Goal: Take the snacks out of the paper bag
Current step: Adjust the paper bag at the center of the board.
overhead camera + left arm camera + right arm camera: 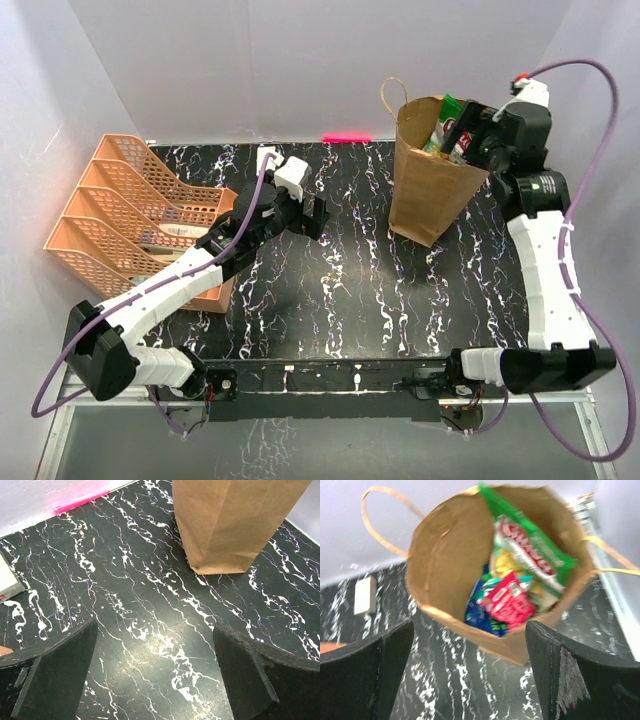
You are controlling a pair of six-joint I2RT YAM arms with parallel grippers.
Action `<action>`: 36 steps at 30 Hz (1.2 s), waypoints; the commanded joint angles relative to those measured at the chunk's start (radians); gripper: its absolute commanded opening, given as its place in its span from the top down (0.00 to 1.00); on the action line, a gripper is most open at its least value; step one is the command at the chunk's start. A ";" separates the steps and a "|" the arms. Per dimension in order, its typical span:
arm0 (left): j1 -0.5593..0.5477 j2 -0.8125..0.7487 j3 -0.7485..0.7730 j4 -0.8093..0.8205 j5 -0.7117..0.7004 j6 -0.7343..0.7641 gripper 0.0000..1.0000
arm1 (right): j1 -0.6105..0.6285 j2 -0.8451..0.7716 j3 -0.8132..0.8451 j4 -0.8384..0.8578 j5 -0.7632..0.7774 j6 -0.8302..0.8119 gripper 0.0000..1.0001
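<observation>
The brown paper bag [425, 185] stands upright at the back right of the table; its lower part shows in the left wrist view [235, 520]. In the right wrist view its mouth [447, 545] is open. Inside are a green chip bag with a red logo [530, 545], a red packet [510, 602] and a dark blue packet [479, 611]. The green bag sticks out of the top [447, 120]. My right gripper [468, 138] hovers over the bag's mouth, open and empty [470, 675]. My left gripper [318, 215] is open and empty above the table [155, 670], left of the bag.
An orange mesh organiser [130, 210] stands at the left. A small white box [268, 157] lies by the back wall; it also shows in the right wrist view [365, 595]. A pink strip [346, 137] marks the back edge. The bag's loop handle [380, 515] sticks up.
</observation>
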 commanded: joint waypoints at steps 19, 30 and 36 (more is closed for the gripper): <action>-0.006 -0.033 0.025 0.005 0.006 -0.005 0.02 | -0.520 -0.071 -0.288 0.505 -0.483 0.406 0.15; -0.006 -0.025 0.026 0.005 0.006 -0.003 0.02 | -0.570 0.033 -0.349 0.767 -0.601 0.613 0.30; -0.006 -0.006 0.032 0.001 0.016 -0.012 0.01 | -0.569 0.073 -0.407 0.907 -0.617 0.764 0.39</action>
